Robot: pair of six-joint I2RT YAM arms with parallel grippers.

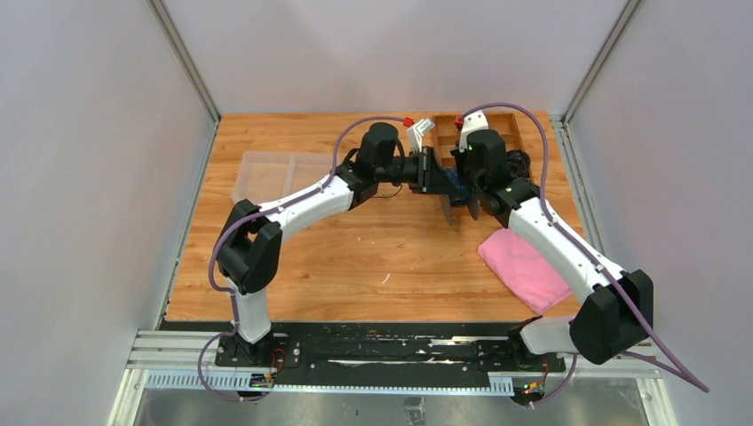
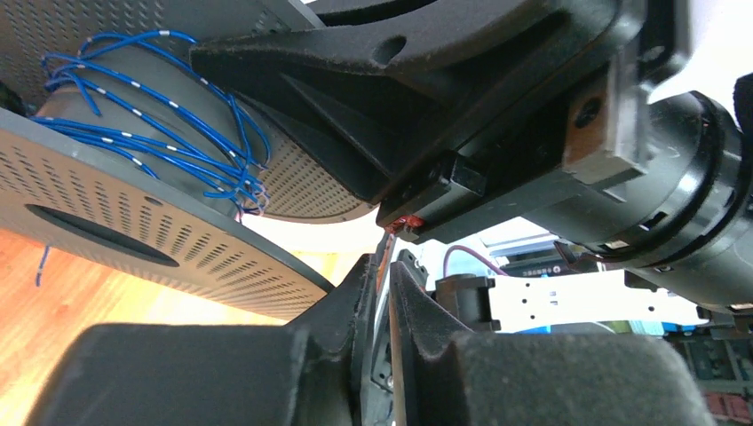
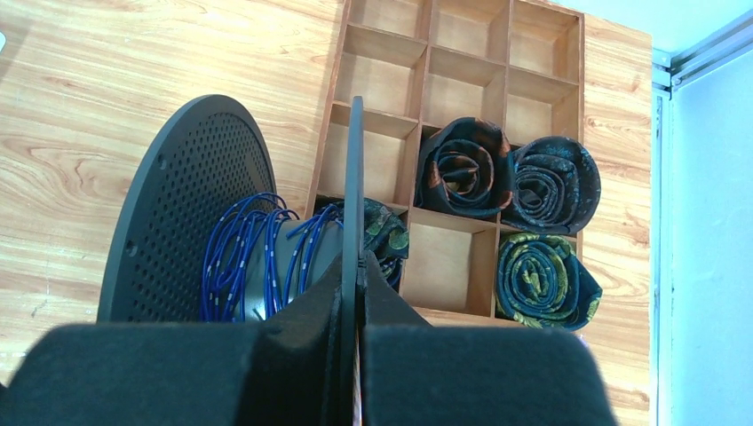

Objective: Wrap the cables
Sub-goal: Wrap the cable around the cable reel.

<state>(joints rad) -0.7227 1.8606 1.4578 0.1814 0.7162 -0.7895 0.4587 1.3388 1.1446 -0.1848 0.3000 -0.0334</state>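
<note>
Step in hand: winding the blue cable (image 2: 151, 124) onto the spool (image 3: 191, 195). Judging by the turns already lying around the hub, the job is partly done.
Doing it well: I should keep the strand lightly taut and lay each new turn beside the one before it, between the two flanges. The turns there now cross and sit loose, so slack is the main risk. The spool has to stay steady while the strand is fed.
Clear bin (image 1: 271, 173): on the tabletop (image 1: 355, 257) at far left, well apart from the work.
Left jaws: almost closed, with only a thin slit between them. A fine pale strand runs up through the slit toward my other wrist. I cannot tell whether it is the cable or whether I have it pinched.
Cable position: wrapped on the spool's hub, with one short blue end hanging off the left side, well away from my left jaws.
Right jaws: clamped tight on the edge of the spool's nearer flange, holding the spool off the tabletop.
Wooden divider tray (image 3: 424, 80): behind the spool, with rolled ties (image 3: 463, 167) in several compartments and others bare.
Pink cloth (image 1: 524, 268): flat on the tabletop under my right arm.
</note>
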